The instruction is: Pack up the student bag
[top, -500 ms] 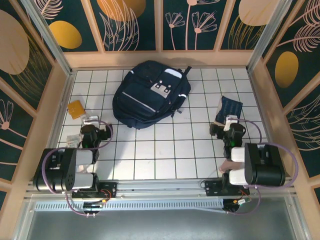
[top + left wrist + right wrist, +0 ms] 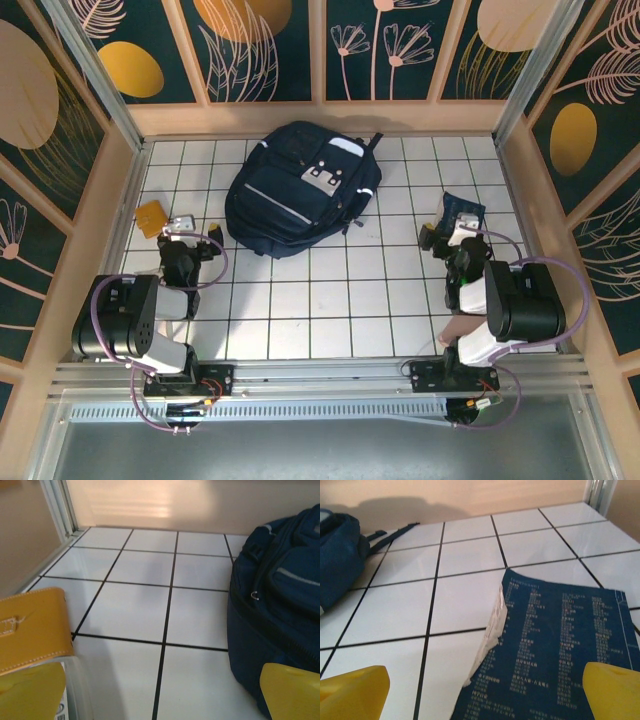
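Observation:
The student bag (image 2: 300, 185), a large navy backpack with a grey patch, lies at the back middle of the tiled table; its side also fills the right of the left wrist view (image 2: 280, 610) and the far left of the right wrist view (image 2: 337, 555). My left gripper (image 2: 192, 228) is open just right of a small orange-yellow packet (image 2: 152, 217), which lies against the left fingertip (image 2: 30, 692) in the wrist view (image 2: 30, 627). My right gripper (image 2: 447, 228) is open at the near edge of a dark-blue printed book (image 2: 555, 650), which reaches between its yellow fingertips (image 2: 612, 690).
Wooden walls (image 2: 320, 118) close in the white gridded table (image 2: 330, 290) at the back and both sides. A black strap (image 2: 395, 530) trails from the bag across the tiles. Bare tiles lie between the two grippers, in front of the bag.
Both arms have reached forward: the left gripper moved up beside the orange-yellow packet, and the right gripper moved up to the dark-blue book. The bag has not moved.

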`<state>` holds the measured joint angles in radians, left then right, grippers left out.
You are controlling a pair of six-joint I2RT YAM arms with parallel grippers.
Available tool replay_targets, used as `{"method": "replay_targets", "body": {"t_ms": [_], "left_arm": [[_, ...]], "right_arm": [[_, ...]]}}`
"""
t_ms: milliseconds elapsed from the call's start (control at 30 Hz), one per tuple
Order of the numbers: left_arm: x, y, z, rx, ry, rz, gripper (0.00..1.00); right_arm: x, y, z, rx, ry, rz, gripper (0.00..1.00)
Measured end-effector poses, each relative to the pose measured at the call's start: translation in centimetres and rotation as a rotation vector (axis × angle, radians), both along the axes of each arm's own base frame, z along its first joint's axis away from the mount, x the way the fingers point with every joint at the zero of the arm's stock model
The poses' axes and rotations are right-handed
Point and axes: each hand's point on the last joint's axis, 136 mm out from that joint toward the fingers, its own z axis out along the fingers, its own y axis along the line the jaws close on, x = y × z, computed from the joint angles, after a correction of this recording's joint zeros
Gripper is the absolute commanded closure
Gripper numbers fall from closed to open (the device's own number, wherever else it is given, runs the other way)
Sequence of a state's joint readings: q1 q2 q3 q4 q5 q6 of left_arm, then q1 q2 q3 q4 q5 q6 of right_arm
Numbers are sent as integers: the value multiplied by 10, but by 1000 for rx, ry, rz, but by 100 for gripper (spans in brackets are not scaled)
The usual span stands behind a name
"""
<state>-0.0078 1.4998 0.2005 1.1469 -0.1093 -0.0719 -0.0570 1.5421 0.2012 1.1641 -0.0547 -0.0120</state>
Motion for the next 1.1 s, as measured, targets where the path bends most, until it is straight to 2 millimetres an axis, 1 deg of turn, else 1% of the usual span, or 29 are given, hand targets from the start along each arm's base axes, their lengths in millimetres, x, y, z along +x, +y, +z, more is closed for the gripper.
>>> {"method": "replay_targets", "body": {"t_ms": [100,233,467,533,567,600,633,700,733,767,800,833,867,900,933,967,1000,1033,1067,1100], "left_arm": [[3,1,9,1,-34,3,1],[5,4,15,5,-58,24,1],[7,7,22,10,-86,46,1],[9,5,23,10,-73,33,1],[12,2,26,4,-53,19,1],[17,0,32,-8,-42,11,1],[24,-3,47,-29,-44,0,1],[37,-10,83,-101,-60,-18,1],[43,-12,103,-164,-70,-21,1],[48,-17,124,-237,-78,-29,1],[50,-21,137,-285,-78,-48,1],[51,-29,148,-339,-74,-80,1],[51,-38,153,-395,-61,-124,1],[50,-48,153,-437,-34,-162,1],[48,-61,145,-478,21,-201,1],[46,-72,131,-489,99,-213,1],[45,-84,121,-487,158,-230,1],[42,-103,106,-464,246,-253,1],[38,-121,94,-443,316,-285,1],[35,-134,85,-426,368,-310,1]], "right_arm": [[3,0,8,2,-33,-1,1],[5,0,16,8,-64,-2,1],[6,-1,19,15,-77,-8,1],[7,-2,22,19,-62,-25,1],[10,-5,27,32,-51,-46,1],[15,-9,37,56,-37,-80,1],[25,-15,55,91,-42,-127,1],[44,-33,97,192,-50,-251,1],[54,-41,122,255,-60,-302,9],[60,-43,140,300,-69,-316,17],[65,-39,152,342,-67,-301,19],[68,-31,157,375,-49,-268,21],[71,-13,154,392,-8,-212,21],[73,10,146,398,46,-143,21],[74,43,132,394,123,-53,20],[72,84,115,372,211,51,19],[68,119,101,360,280,140,18],[57,163,83,338,369,249,15],[46,194,69,331,434,325,10],[36,214,57,337,488,374,7]]}}
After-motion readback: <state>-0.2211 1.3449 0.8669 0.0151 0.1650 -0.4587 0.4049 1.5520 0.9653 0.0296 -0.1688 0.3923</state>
